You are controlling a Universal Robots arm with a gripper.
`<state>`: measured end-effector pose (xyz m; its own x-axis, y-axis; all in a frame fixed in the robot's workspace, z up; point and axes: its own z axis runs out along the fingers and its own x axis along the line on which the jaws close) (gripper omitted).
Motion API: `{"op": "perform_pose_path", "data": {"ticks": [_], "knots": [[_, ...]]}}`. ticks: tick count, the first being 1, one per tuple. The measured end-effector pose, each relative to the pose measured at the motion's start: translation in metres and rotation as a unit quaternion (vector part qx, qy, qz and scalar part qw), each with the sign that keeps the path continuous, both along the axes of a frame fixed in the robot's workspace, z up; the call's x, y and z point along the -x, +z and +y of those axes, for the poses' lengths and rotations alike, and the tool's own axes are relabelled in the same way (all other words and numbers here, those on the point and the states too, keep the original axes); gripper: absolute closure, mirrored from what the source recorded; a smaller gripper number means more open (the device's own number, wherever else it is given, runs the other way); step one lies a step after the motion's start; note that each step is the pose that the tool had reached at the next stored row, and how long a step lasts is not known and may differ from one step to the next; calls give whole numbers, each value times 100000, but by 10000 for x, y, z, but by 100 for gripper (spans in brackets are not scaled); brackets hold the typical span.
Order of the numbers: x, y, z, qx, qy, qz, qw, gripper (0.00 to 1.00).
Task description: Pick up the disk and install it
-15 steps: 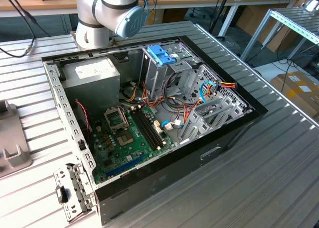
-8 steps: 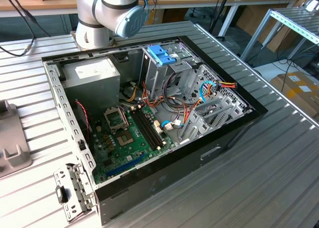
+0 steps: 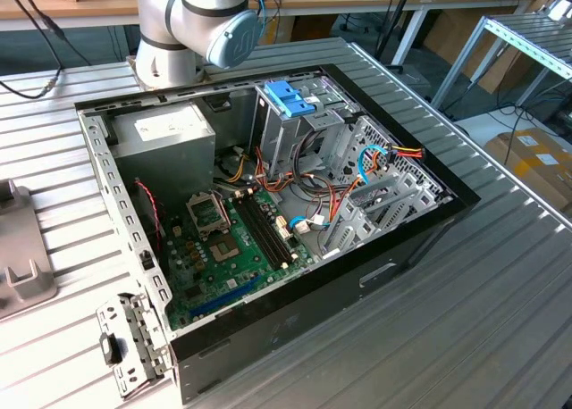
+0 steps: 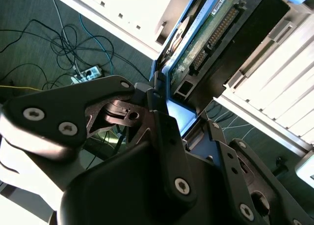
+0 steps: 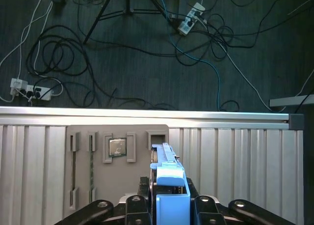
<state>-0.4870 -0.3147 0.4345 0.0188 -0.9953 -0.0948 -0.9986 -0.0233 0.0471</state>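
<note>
In the first wrist view the disk [image 5: 169, 178] stands on edge, its light blue carrier rail facing the camera. My gripper [image 5: 169, 205] is shut on it from both sides. It sits over a grey holder plate [image 5: 98, 185] on the ribbed table. In the second wrist view the disk [image 4: 206, 43] shows its green circuit board and blue rail, with my gripper [image 4: 179, 119] clamped on its near end. I cannot tell whether the disk still rests in the holder. The open computer case [image 3: 98, 159] lies on the table in the exterior view.
Inside the case are a metal drive cage [image 3: 295, 137] topped by a blue bracket [image 3: 290, 96], a grey power-supply box [image 3: 165, 132], a motherboard [image 3: 232, 239] and loose cables. The arm's base [image 3: 197, 25] stands behind the case. The table edge [image 5: 147, 114] lies beyond the holder, above a floor of cables.
</note>
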Motion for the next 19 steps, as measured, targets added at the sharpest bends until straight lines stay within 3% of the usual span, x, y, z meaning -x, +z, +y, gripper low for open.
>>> {"op": "perform_pose_path", "data": {"ticks": [4, 5, 6, 7, 10, 11, 19], "knots": [[0, 21, 0, 31, 2, 3, 100000, 63], [-1, 23, -1, 176, 9, -3, 100000, 63], [-1, 25, -1, 692, 2, 11, 99998, 63], [0, 25, -1, 1694, 1, 7, 99986, 63], [0, 27, 0, 3223, 1, 1, 99948, 63], [0, 31, -1, 3473, 0, 5, 99940, 63], [0, 88, 0, 3550, -1, -1, 99937, 63]]}}
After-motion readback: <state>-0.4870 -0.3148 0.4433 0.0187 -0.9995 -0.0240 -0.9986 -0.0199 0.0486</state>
